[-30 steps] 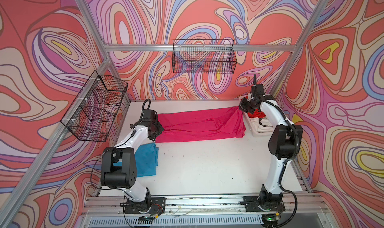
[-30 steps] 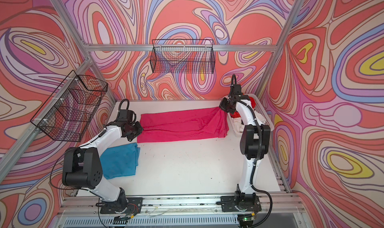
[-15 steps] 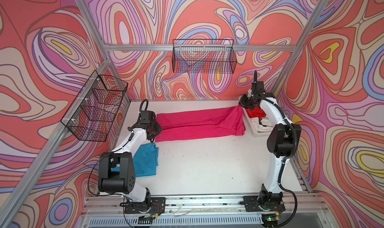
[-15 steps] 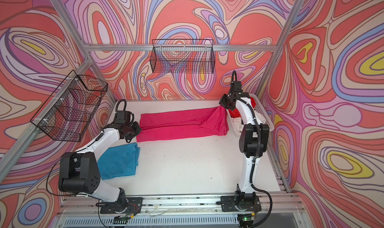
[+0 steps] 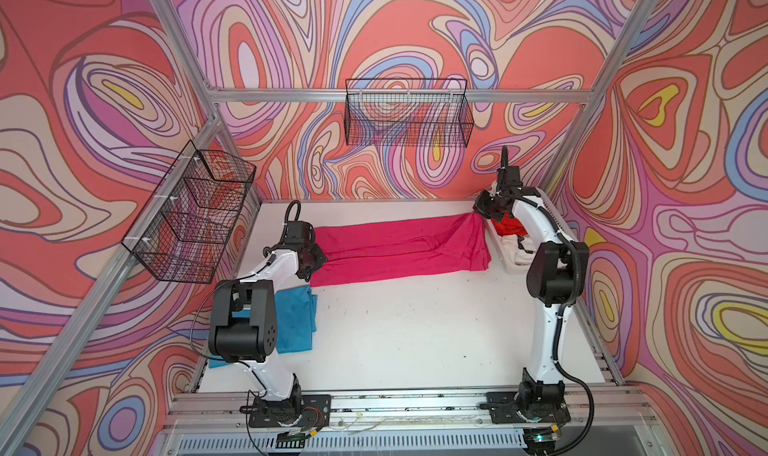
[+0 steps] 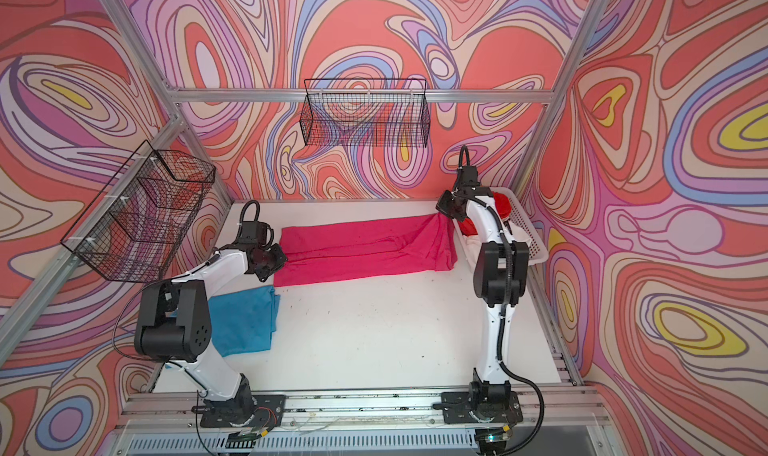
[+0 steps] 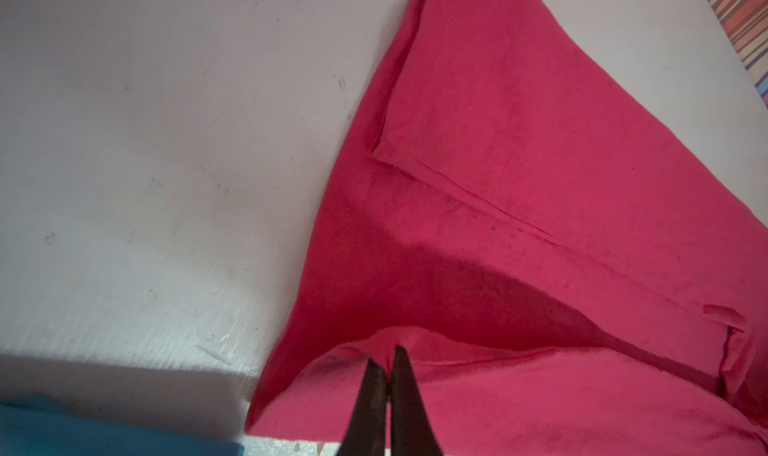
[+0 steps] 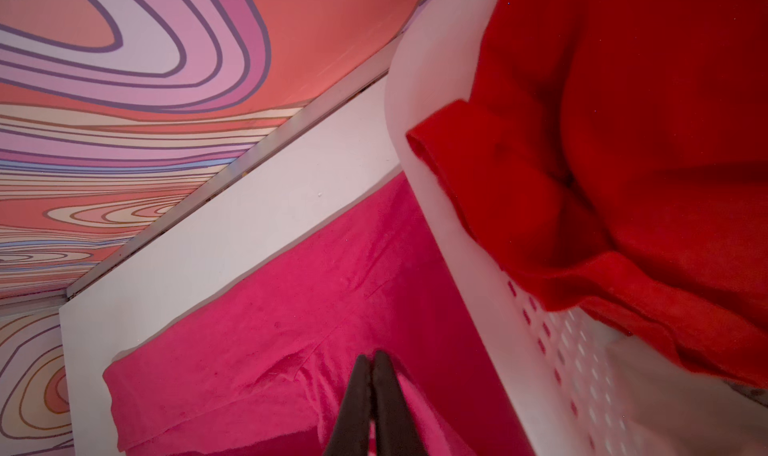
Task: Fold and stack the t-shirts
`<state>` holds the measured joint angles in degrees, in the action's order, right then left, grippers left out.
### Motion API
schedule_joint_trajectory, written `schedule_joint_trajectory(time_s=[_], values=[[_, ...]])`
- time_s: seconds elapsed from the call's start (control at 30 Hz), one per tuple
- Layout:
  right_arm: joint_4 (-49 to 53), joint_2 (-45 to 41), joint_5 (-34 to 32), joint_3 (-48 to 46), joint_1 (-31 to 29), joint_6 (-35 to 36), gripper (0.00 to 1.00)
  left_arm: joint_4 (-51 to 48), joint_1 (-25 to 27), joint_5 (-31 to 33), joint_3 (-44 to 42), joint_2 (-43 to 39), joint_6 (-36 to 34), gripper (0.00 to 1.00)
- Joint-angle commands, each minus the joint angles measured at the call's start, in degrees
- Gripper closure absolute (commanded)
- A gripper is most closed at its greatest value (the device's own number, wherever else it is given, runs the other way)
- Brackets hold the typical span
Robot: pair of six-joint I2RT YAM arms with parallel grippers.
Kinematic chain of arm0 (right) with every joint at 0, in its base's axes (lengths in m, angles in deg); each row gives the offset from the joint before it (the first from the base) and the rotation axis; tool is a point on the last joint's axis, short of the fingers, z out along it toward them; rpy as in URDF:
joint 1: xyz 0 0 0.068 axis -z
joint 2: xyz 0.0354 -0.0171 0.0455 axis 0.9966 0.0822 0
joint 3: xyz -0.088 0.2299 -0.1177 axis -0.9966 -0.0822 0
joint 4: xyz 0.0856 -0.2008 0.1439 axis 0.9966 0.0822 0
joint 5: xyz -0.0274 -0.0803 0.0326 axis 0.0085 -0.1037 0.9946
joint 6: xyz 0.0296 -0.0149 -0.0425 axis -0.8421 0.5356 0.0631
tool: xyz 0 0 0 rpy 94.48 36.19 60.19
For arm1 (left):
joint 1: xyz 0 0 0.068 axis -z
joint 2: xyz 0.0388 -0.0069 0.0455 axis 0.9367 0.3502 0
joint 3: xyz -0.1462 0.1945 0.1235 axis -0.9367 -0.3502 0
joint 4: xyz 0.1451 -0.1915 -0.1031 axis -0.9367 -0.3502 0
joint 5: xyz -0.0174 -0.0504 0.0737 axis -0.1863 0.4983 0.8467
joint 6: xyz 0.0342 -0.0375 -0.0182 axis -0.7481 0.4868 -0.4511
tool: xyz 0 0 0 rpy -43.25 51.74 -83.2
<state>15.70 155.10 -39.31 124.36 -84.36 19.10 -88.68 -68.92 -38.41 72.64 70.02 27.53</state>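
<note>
A: Top views?
B: Both high in front, tilted down and rearward, far enough to take in the whole white tabletop (image 5: 395,329); near-identical.
A: Wrists?
B: Close, low. Left wrist skims the magenta-pink cloth t-shirt (image 7: 519,184); right wrist sees that t-shirt (image 8: 291,329) from its opposite end.

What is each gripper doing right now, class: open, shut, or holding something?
Left gripper: shut, pinching one end of the magenta-pink t-shirt.
Right gripper: shut, pinching the same shirt's opposite end.
</note>
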Motion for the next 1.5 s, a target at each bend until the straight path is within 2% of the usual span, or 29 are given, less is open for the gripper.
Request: schedule_joint_trajectory(time_s=[0.0, 0.27, 1.33, 1.37, 1.47], values=[[-2.20, 0.67, -0.80, 2.32, -0.25, -0.77, 1.00, 1.42, -0.67, 0.83, 1.35, -0.35, -0.79, 1.00], [-3.49, 1.63, -0.56, 4.80, -0.31, -0.67, 1.00, 2.18, -0.85, 1.25, 1.95, -0.71, -0.62, 1.00], [-4.50, 9.81, -0.74, 7.11, -0.66, 1.30, 1.00, 2.06, -0.84, 2.66, 7.85, 8.94, -0.75, 1.00], [-4.53, 10.12, -0.42, 7.27, -0.69, 1.45, 1.00, 1.73, -0.84, 2.89, 8.16, 9.21, -0.72, 0.95], [-3.96, 10.34, -0.14, 7.98, -0.82, 2.39, 0.78, 0.80, -0.84, 5.00, 8.45, 8.57, -0.50, 0.76]])
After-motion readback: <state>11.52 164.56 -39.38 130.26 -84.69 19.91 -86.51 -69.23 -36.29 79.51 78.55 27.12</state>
